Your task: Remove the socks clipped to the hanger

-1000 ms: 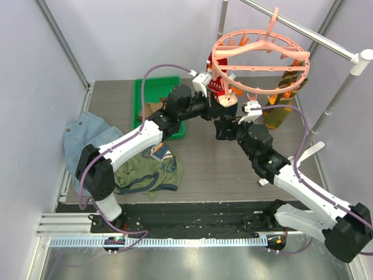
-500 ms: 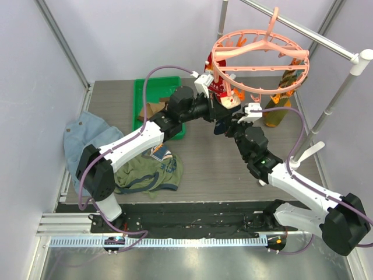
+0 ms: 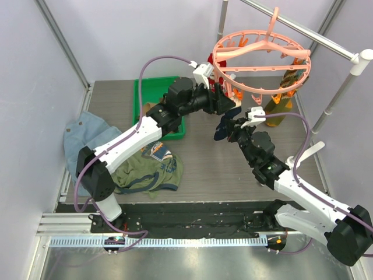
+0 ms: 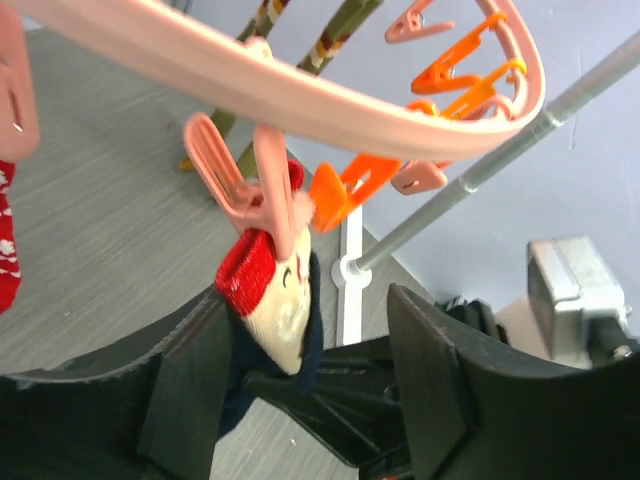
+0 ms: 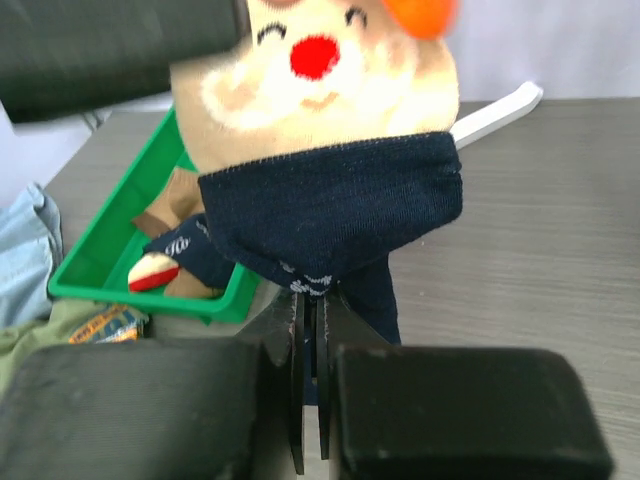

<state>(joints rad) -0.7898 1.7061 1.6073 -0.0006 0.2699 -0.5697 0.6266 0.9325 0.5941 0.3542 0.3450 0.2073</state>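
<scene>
On my screen the grey table (image 3: 233,169) fills the cell, with the rail stand (image 3: 337,96) along its right side. The hanger (image 3: 260,90) hangs from the rail by its hook (image 3: 274,17), its ring tilted over the far right part of the table. An olive T-shirt (image 3: 143,172) lies crumpled near the left arm's base, with pale denim (image 3: 87,131) just beside it towards the left wall. A green tray (image 3: 152,90) sits at the far left, and I can see a brown sock (image 3: 152,108) in it.

Both arms reach in under the near rim of the ring. The left gripper (image 4: 305,320) is up at the ring with its fingers standing wide apart, one on each side of a hanging sock. I can't tell whether either finger touches it. The right gripper (image 5: 312,320) is below, and its fingers are pinched tight on the middle of that same sock.

That navy sock (image 5: 330,210) has a cream face with a red nose and a red cuff. A pink clip (image 4: 255,190) grips it at the cuff, with an orange clip (image 4: 340,190) just beside it. An olive sock (image 3: 278,108) hangs from the ring's right side. A red sock (image 4: 6,235) shows at the left edge of my left wrist view.
</scene>
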